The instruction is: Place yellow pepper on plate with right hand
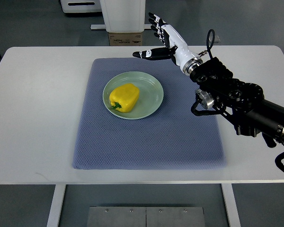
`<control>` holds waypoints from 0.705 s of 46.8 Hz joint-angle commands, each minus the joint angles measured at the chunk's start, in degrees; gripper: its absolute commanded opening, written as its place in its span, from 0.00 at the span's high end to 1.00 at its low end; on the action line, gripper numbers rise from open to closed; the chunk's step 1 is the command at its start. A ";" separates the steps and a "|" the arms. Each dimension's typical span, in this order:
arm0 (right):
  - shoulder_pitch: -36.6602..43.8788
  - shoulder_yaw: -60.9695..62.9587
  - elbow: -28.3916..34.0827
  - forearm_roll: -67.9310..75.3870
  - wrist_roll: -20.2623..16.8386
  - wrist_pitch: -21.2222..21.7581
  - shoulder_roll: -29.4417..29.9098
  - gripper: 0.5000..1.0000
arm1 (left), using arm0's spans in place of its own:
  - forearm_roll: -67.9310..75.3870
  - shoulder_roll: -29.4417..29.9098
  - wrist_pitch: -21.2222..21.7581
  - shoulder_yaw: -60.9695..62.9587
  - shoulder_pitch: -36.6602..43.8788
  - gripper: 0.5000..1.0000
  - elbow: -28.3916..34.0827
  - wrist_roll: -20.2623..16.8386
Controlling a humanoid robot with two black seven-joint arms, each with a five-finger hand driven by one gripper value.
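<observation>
A yellow pepper (124, 98) with a green stem lies on its side on a pale green plate (151, 84), left of the plate's middle. The plate sits on a blue-grey mat (149, 137). My right hand (156, 39) is raised over the mat's far right corner, up and to the right of the plate. Its fingers (155, 24) are spread, the thumb points left, and it holds nothing. It is well apart from the pepper. My left arm does not show.
The mat lies on a white table (38, 118). My black right forearm (241, 101) crosses the table's right side above the mat's right edge. White furniture and a cardboard box (125, 39) stand on the floor beyond the far edge.
</observation>
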 commanded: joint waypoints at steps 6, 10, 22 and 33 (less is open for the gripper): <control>-2.65 0.44 0.16 0.08 1.91 0.02 -4.54 0.00 | 0.00 0.00 0.00 0.00 0.00 0.00 0.00 0.00; -4.14 2.72 0.33 0.51 2.00 0.46 -6.48 0.00 | 0.00 0.00 0.00 0.00 0.00 0.00 0.00 0.00; -10.73 15.99 -0.02 11.84 -0.63 8.63 -8.24 0.00 | 0.00 0.00 0.00 0.00 0.00 0.00 0.00 0.00; -14.51 20.30 -0.20 21.34 -2.92 11.53 -11.49 0.00 | 0.00 0.00 0.00 0.00 0.00 0.00 0.00 0.00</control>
